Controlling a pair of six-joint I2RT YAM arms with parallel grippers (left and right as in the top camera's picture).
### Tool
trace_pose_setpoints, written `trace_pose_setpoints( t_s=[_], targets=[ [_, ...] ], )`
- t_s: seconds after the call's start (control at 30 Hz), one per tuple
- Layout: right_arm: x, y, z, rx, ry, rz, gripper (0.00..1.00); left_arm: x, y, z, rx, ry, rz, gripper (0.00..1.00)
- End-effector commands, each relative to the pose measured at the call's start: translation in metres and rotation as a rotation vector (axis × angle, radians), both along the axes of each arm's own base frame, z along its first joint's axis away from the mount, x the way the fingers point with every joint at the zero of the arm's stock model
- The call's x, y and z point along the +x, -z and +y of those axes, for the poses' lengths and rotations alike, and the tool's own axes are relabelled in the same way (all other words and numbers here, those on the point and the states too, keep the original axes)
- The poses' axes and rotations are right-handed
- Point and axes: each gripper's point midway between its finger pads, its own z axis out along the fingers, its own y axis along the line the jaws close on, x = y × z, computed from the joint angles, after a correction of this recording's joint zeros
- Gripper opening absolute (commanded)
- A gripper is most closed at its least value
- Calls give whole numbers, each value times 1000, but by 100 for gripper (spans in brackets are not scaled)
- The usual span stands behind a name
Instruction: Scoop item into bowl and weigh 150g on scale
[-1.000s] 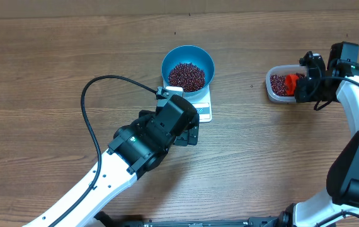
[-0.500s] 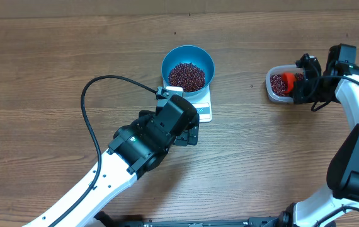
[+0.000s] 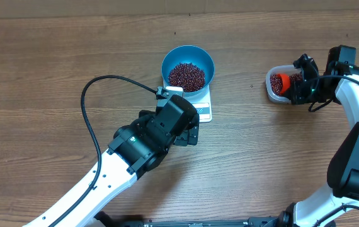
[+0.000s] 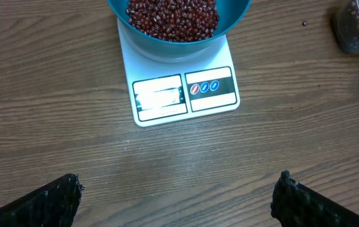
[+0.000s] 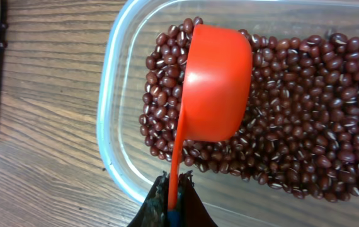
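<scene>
Right gripper (image 5: pixel 174 200), jaws clamped on the thin handle of an orange scoop (image 5: pixel 214 85), is holding the cup, rounded back up, over dark red beans (image 5: pixel 305 126) in a clear tub (image 5: pixel 111 126). Left gripper (image 4: pixel 178 192), jaws wide apart and empty, is hovering above the wooden table (image 4: pixel 53 94) near the white scale (image 4: pixel 179 69), where the blue bowl (image 4: pixel 233 25) is sitting with more beans heaped inside.

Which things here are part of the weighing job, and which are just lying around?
Job: beans, bowl, scale, tub, scoop, right gripper shut on scoop.
Lying about: dark speck on table, maybe a stray bean.
</scene>
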Motion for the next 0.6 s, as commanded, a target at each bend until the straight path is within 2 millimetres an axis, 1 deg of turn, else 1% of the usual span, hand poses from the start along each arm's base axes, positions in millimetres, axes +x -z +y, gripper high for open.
trace_pose_setpoints(
  t_s=[0.0, 0.1, 0.57],
  targets=[
    [-2, 1, 17, 82, -34, 9, 4, 1, -1, 0, -2, -14, -4, 100],
    [-2, -1, 21, 105, -39, 6, 4, 1, -1, 0, -2, -14, -4, 100],
    [-4, -1, 23, 118, -39, 13, 4, 1, -1, 0, -1, -14, -4, 100]
  ],
)
